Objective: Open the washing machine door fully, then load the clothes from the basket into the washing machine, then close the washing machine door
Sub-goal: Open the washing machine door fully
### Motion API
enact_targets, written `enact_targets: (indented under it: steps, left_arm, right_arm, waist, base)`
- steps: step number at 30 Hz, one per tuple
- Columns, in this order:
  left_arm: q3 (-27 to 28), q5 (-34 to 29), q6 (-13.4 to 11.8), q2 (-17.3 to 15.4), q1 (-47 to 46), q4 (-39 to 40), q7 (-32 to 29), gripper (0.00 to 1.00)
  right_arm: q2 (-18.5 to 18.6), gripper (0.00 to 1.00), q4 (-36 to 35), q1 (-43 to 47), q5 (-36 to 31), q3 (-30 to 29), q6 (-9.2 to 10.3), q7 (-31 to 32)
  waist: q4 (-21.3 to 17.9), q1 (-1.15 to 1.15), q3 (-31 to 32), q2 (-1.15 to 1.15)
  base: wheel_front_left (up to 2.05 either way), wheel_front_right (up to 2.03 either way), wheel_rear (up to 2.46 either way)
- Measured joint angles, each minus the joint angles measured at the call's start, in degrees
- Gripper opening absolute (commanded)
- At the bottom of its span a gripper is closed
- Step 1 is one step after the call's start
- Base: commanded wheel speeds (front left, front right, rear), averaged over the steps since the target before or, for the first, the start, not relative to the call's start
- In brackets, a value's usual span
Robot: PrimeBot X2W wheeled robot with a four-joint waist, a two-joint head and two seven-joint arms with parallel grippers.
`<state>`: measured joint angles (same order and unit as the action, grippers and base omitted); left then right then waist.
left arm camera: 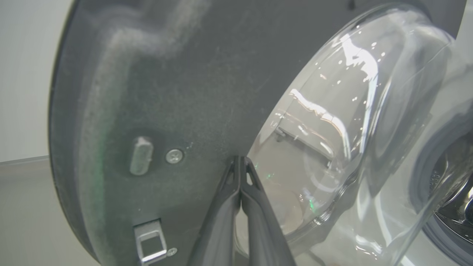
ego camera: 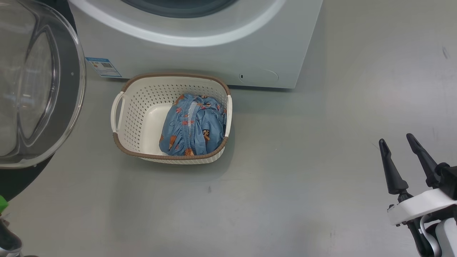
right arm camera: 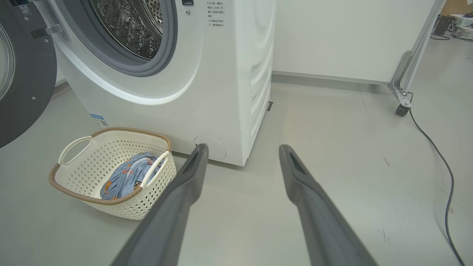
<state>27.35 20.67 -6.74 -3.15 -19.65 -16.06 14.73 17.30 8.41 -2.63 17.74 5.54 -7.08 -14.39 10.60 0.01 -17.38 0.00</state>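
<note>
Floor items, 9 to 4 o'clock.
Washing machine door (ego camera: pixel 53 89) standing open at 9 o'clock, left claw (left arm camera: pixel 241 159) fingers pressed together at its dark inner face; basket (ego camera: pixel 142 107) near centre, before washing machine (ego camera: pixel 214 53) at 12; clothes (ego camera: pixel 192 125) bunched in its 3 o'clock half; right claw (ego camera: pixel 396 138) at 4 o'clock, fingers apart, empty.

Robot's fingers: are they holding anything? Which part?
Nothing. The left fingers are shut, empty, by the door; the right fingers are open over the floor.

Grey floor (ego camera: pixel 285 185) w/ basket (ego camera: pixel 142 103) & washing machine (ego camera: pixel 200 60) on it.
</note>
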Motion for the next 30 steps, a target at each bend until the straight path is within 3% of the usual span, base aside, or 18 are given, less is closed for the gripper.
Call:
enact_targets:
  steps: [8,18,25,30]
  left_arm:
    - [0.74,-1.25,0.32,-0.56,-0.74,-1.03,0.0,0.0]
    - [0.38,-3.49,3.33,-0.6,-1.01,0.55,0.0,0.0]
    - [-2.56,-6.3,6.12,0.11,-0.24,3.31,0.0,0.0]
    - [-5.42,-7.7,6.78,1.43,0.98,5.77,0.0,0.0]
  right_arm:
    - [0.02,1.0,0.18,0.0,0.01,0.05,0.0,0.0]
    - [-1.05,1.0,0.9,-0.03,0.46,-0.07,0.0,0.0]
    - [-2.2,1.0,1.55,0.01,0.54,-0.07,0.0,0.0]
    - [-3.01,1.0,2.48,0.08,0.54,0.34,0.0,0.0]
  waist:
    - [-0.02,0.0,0.32,0.0]
    - [0.14,0.0,1.84,0.0]
    - [0.58,-0.01,3.75,0.0]
    - [0.79,0.0,5.31,0.0]
  base:
    - [0.0,0.0,0.0]
    - [0.0,0.0,0.0]
    - [0.0,0.0,0.0]
    - [0.0,0.0,0.0]
